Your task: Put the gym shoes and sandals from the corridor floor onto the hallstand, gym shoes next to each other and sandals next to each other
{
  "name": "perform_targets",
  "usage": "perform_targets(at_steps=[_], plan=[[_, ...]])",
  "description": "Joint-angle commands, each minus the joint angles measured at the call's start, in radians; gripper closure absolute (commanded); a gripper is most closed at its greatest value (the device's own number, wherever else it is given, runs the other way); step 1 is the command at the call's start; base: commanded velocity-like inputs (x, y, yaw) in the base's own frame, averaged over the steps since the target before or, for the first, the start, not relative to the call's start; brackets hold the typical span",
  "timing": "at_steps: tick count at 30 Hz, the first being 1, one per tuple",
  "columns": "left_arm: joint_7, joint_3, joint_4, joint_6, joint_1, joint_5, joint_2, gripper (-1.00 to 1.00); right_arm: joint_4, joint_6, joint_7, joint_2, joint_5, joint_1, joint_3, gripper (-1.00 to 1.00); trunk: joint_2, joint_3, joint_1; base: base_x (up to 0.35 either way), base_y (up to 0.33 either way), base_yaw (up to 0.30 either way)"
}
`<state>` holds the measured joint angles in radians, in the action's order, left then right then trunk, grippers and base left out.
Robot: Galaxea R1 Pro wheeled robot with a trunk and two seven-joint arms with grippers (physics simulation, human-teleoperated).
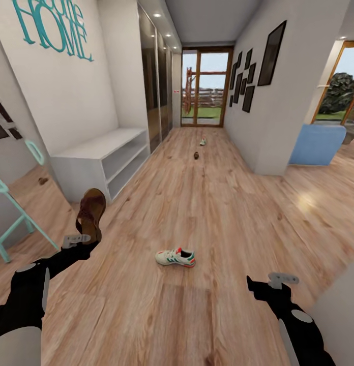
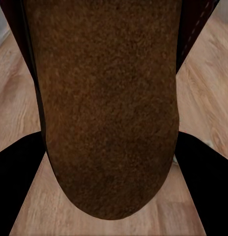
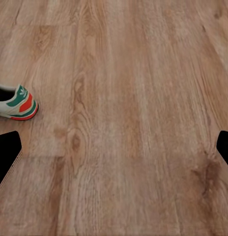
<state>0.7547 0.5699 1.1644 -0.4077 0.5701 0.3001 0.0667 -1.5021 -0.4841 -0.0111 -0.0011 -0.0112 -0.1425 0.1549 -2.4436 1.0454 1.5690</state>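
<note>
One sandal (image 1: 91,211) is off the corridor floor (image 1: 212,203), pinched by its lower end in the left gripper (image 1: 78,239) and standing nearly upright, just this side of the low white bench (image 1: 103,157) by the left wall. That end-only hold is the risk: a swing toward the bench could tip or slip it loose. Its footbed is grainy dark brown and rounded. A gym shoe (image 1: 176,257), white with green stripes and red at the heel, lies on the floor to the bench's right. Right gripper (image 1: 282,279): jaws spread wide, empty.
</note>
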Motion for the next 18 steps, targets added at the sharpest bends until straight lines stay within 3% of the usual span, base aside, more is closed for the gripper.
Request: perform_targets(at_steps=[1,14,18], plan=[[0.008,0.002,0.001,-0.007,0.002,0.004,-0.001,1.00,-0.001,-0.005,-0.001,0.000,-0.001,0.000,0.000,-1.00,0.000,0.001,0.000,0.298,-0.256,0.293],[0.008,0.002,0.001,-0.007,0.001,0.004,-0.001,1.00,-0.001,-0.005,-0.001,0.000,-0.001,0.000,0.000,-1.00,0.000,-0.003,0.000,0.280,-0.266,0.293],[0.008,0.002,0.001,-0.006,0.001,0.004,-0.002,1.00,-0.001,-0.005,-0.001,0.000,-0.001,0.000,0.000,-1.00,0.000,-0.005,0.000,0.078,-0.082,0.293]])
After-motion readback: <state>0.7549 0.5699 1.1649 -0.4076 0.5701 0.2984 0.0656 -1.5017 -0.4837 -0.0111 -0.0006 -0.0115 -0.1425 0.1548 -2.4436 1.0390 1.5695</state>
